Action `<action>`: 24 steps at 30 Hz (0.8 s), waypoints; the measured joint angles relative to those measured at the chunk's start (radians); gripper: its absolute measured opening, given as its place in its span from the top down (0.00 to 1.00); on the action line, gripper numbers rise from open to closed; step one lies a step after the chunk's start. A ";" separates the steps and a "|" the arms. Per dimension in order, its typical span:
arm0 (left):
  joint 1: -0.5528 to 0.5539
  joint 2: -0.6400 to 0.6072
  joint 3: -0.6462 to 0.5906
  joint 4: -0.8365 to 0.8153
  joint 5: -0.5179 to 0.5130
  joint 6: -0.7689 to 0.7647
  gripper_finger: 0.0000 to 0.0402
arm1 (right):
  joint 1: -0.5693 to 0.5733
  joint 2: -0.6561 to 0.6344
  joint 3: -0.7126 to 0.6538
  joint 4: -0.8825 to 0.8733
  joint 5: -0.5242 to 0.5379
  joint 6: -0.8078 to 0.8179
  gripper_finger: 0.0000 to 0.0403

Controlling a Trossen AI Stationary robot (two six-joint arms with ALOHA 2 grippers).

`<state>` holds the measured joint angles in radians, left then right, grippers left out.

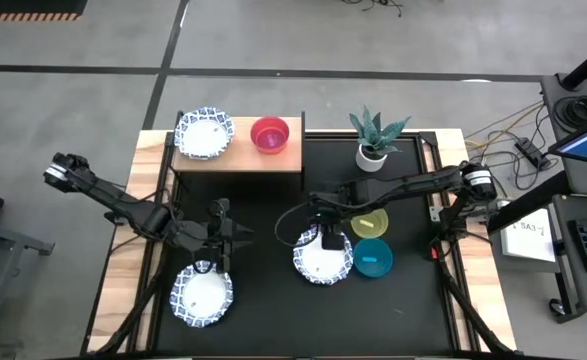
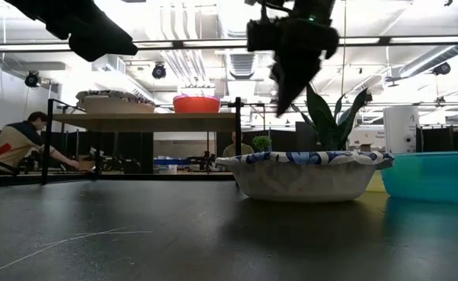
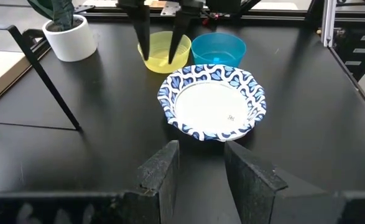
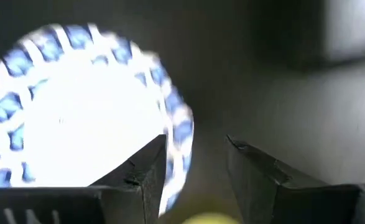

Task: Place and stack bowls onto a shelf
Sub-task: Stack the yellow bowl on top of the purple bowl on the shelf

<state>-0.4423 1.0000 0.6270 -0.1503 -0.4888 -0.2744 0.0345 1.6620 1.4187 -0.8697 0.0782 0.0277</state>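
The light-wood shelf (image 1: pixel 238 158) stands at the mat's far left and carries a white blue-rimmed bowl (image 1: pixel 203 133) and the red bowl (image 1: pixel 270 134). A second white bowl (image 1: pixel 323 260) rests on the mat beside the yellow bowl (image 1: pixel 370 222) and the teal bowl (image 1: pixel 373 258). My right gripper (image 1: pixel 325 238) hovers open above this bowl's far rim (image 4: pixel 177 134), clear of it in the low view (image 2: pixel 287 94). A third white bowl (image 1: pixel 201 295) sits near the mat's near left. My left gripper (image 1: pixel 220 248) is open above the mat just beyond it. No purple bowl shows.
A small white pot with a spiky green plant (image 1: pixel 373 145) stands on the mat's far side, right of the shelf. The shelf's thin black leg (image 3: pixel 45 78) is close to my left gripper. Bare black mat (image 1: pixel 263 300) lies between the two near bowls. People sit in the room behind (image 2: pixel 18 144).
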 joint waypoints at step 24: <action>0.000 0.000 0.000 0.000 0.001 -0.004 0.72 | -0.007 -0.010 -0.179 -0.178 0.079 0.749 0.68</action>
<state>-0.4423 1.0000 0.6270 -0.1501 -0.4883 -0.2787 0.0273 1.6524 1.2393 -1.0475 0.1568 0.7768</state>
